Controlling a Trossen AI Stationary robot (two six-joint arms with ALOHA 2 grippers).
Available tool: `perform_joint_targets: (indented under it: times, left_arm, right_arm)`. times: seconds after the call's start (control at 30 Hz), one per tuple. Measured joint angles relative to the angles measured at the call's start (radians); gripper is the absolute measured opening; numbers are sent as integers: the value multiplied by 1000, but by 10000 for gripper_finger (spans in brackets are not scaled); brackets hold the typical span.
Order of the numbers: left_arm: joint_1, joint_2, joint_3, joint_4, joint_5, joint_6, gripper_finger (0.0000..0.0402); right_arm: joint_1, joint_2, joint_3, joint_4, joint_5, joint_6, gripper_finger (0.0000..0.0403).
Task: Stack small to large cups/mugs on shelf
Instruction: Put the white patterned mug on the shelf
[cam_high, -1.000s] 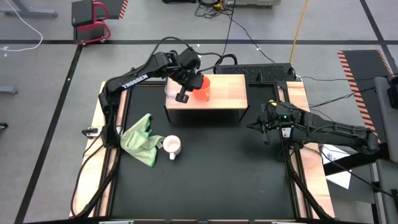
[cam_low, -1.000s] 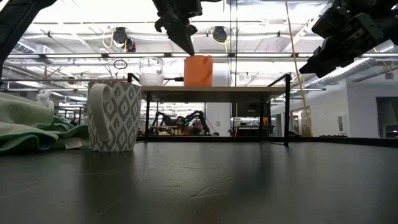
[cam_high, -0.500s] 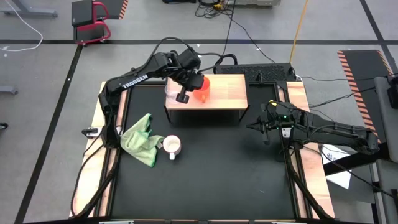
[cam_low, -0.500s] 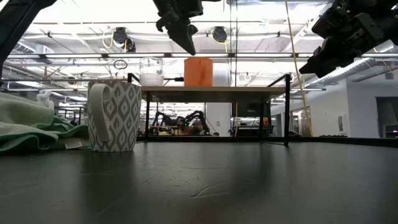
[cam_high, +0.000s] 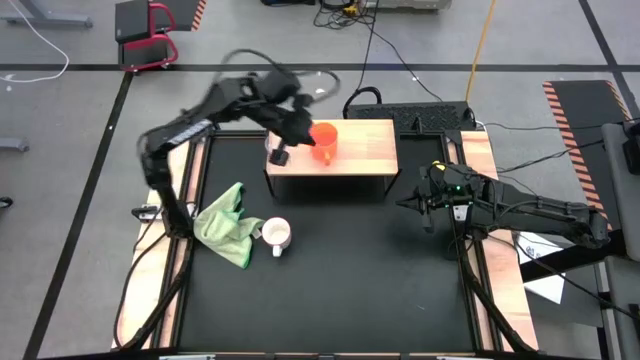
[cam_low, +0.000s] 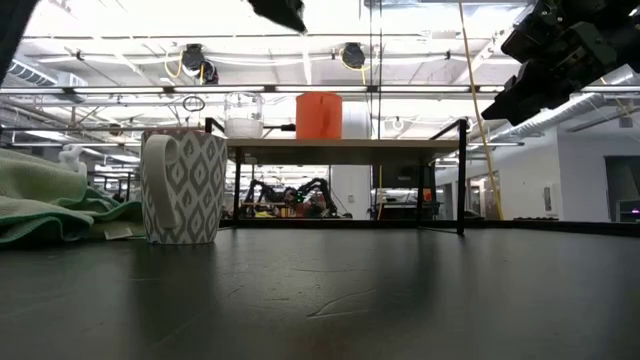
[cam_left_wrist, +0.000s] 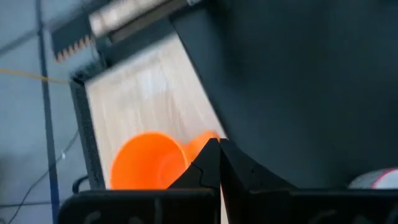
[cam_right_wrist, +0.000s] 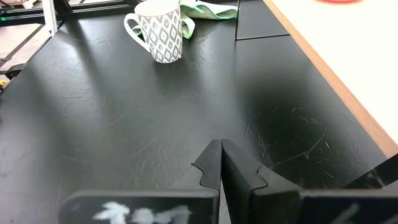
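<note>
The shelf (cam_high: 355, 147) stands at the far side of the black table (cam_high: 330, 270), its wooden top on thin black legs. On that top sit the orange mug (cam_high: 326, 141) and, further toward the left end, the glass cup (cam_low: 243, 114); in the low view the two stand apart, both upright. In the high view the glass is mostly hidden by the left arm.

The left gripper (cam_high: 281, 155) hangs above the shelf's left part, beside the orange mug and clear of it. Its fingers (cam_left_wrist: 214, 163) are pressed together with nothing between them; the left wrist view looks past them down into the mug's open mouth.

The white mug (cam_high: 277, 235) stands upright on the table, well in front of the shelf, just beside the green cloth (cam_high: 228, 225). Its side carries a grey pattern, and its handle points away from the shelf.

The right gripper (cam_high: 408, 205) hovers over the table's right side, off the shelf's right front corner, fingers (cam_right_wrist: 217, 163) closed and empty
</note>
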Motion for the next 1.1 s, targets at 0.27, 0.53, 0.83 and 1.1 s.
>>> perform_joint_targets:
  times: [0.27,0.53,0.83,1.1]
  left_arm:
    - [17,-247,-269,110,26,-41,0]
    - [-8,-586,-809,544,51,-118,0]
    - [-88,-858,-1246,943,51,-289,0]
    - [-143,-954,-1420,1054,-36,-317,0]
  right_arm:
    - [0,0,0,3,0,0,0]
    - [0,0,0,2,0,0,0]
    - [0,0,0,4,0,-3,0]
    - [0,0,0,5,0,-3,0]
